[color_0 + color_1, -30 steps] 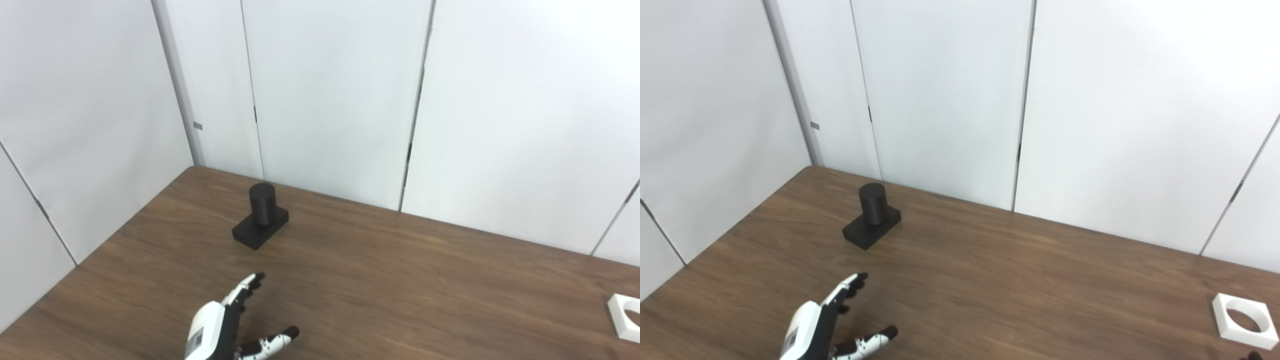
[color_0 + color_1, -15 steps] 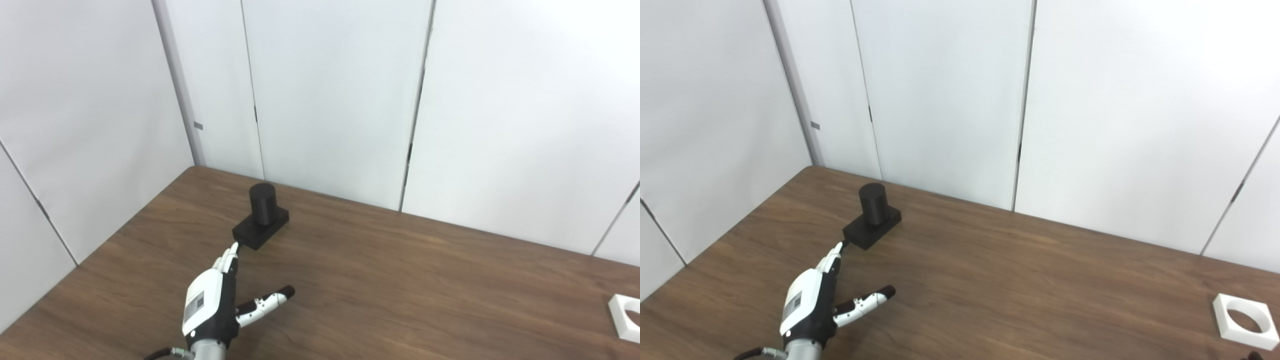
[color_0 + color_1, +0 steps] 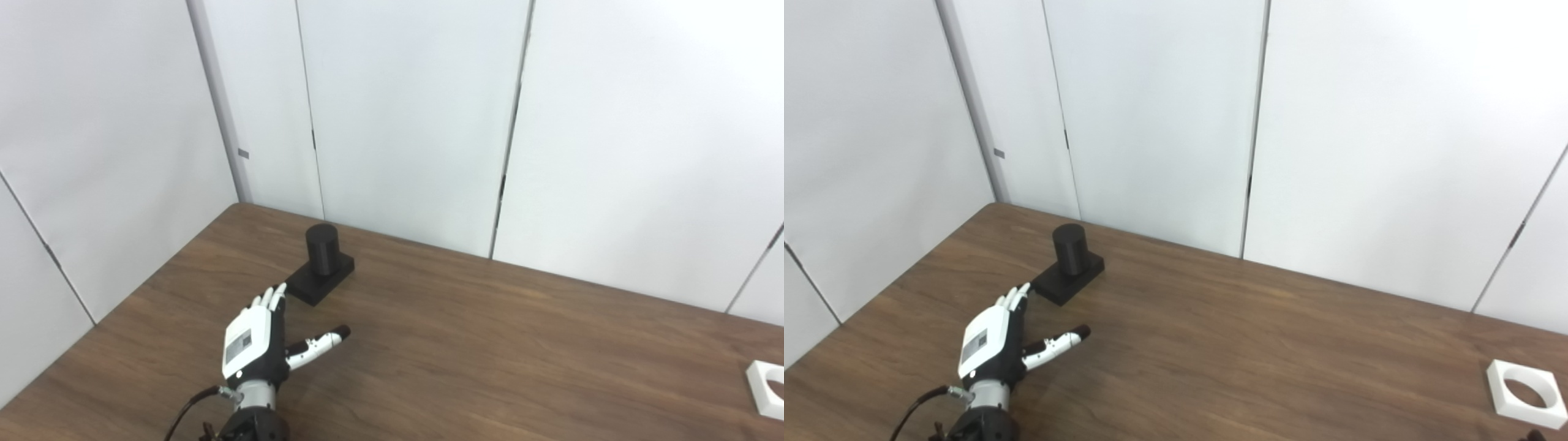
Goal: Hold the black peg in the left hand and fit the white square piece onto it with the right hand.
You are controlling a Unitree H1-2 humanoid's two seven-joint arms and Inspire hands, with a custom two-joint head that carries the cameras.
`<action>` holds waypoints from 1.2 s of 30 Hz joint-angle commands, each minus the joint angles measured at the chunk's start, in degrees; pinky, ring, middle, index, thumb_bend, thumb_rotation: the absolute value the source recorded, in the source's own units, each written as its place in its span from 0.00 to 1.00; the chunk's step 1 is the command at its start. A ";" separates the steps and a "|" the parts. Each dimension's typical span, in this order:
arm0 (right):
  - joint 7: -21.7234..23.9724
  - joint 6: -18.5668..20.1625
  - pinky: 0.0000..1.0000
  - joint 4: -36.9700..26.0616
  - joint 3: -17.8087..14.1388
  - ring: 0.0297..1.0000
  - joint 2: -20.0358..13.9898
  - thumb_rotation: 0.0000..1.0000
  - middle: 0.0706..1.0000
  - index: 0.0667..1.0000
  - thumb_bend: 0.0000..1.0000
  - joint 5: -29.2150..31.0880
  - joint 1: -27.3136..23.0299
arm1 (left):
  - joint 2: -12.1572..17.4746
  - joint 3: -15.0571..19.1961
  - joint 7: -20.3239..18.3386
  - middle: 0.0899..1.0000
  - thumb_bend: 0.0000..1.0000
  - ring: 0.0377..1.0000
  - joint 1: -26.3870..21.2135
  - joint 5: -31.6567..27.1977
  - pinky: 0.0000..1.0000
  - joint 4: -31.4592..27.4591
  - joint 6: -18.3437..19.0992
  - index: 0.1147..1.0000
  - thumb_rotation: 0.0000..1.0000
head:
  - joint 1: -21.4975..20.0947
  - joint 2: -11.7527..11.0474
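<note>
Presently we note the left hand (image 3: 254,343) above the brown wooden table (image 3: 490,343), back of the hand facing the cameras, fingers (image 3: 269,298) extended and apart, thumb (image 3: 318,343) splayed toward the right; it holds nothing. Its fingertips lie just beside the near corner of the black peg (image 3: 321,263); we cannot tell whether they touch it. The peg stands upright on the table near the far left corner: a short cylinder rising from a flat rectangular base, the base turned at an angle to the table edge. We record the white square piece (image 3: 1524,393) lying flat near the table's right edge, well apart from the peg, its round central hole showing the wood beneath; the left eye view cuts off part of it at the frame edge. Nothing sits in that hole. A dark sliver appears at the bottom right corner of the right eye view; we cannot tell what it is, and we cannot see the right hand. White wall panels (image 3: 398,110) stand behind the table.
</note>
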 commanded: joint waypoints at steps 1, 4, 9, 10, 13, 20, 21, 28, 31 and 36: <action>0.00 -0.59 1.00 -3.26 0.54 1.00 -3.13 1.00 1.00 1.00 0.63 -0.81 9.89 | 1.80 1.13 2.84 0.97 1.00 0.99 -3.81 1.19 1.00 0.44 -0.32 0.92 0.70 | 0.00 0.08; -0.09 -0.38 1.00 -3.54 0.61 1.00 -3.00 1.00 1.00 1.00 0.63 -0.95 10.02 | 2.32 1.43 3.43 0.96 1.00 0.98 -4.96 0.99 1.00 2.14 -0.98 0.91 0.69 | -0.05 0.26; 0.25 -1.13 1.00 -3.27 0.72 1.00 -3.13 1.00 1.00 1.00 0.60 -0.90 10.24 | 3.36 1.04 3.85 0.96 0.98 0.98 -6.78 1.38 1.00 4.35 -1.66 0.91 0.67 | -0.02 0.35; 0.33 -1.02 1.00 -3.38 0.75 1.00 -3.07 1.00 1.00 1.00 0.59 -0.72 10.27 | 3.52 0.86 4.03 0.96 0.97 0.98 -7.15 1.66 0.99 4.65 -1.65 0.90 0.67 | -0.07 0.38; 0.54 -0.98 1.00 -3.73 0.97 1.00 -2.97 1.00 1.00 1.00 0.59 -0.45 10.32 | 3.82 0.76 4.34 0.96 0.97 0.98 -8.46 1.41 1.00 5.61 -1.60 0.90 0.65 | -0.32 0.44; 0.27 -0.87 1.00 -4.57 1.49 1.00 -2.88 1.00 1.00 1.00 0.59 -1.41 10.69 | 4.93 0.73 5.20 0.95 0.98 0.96 -11.85 0.71 0.98 10.04 -1.69 0.88 0.61 | -0.61 0.64; 0.27 -0.71 1.00 -4.78 1.54 1.00 -2.87 1.00 1.00 1.00 0.59 -1.47 10.74 | 4.96 0.76 5.23 0.95 0.98 0.96 -12.21 0.58 0.98 10.39 -1.70 0.88 0.61 | -0.67 0.69; 0.14 -0.74 1.00 -5.26 1.78 1.00 -2.59 1.00 1.00 1.00 0.61 -2.09 11.01 | 6.21 0.17 4.39 0.93 0.97 0.95 -14.83 0.41 0.98 13.32 -1.29 0.87 0.59 | -1.24 0.93; 0.05 -0.06 1.00 -5.68 1.93 1.00 -2.49 1.00 0.97 1.00 0.64 -2.37 11.06 | 6.72 -0.52 4.92 0.93 0.96 0.96 -15.67 0.85 0.98 14.79 -1.21 0.85 0.58 | -1.42 0.94; 0.30 0.43 1.00 -5.97 2.05 1.00 -2.48 1.00 0.97 1.00 0.66 -1.92 11.16 | 7.28 -1.37 5.84 0.93 0.94 0.96 -16.82 1.16 0.99 17.08 -0.95 0.83 0.57 | -1.61 1.05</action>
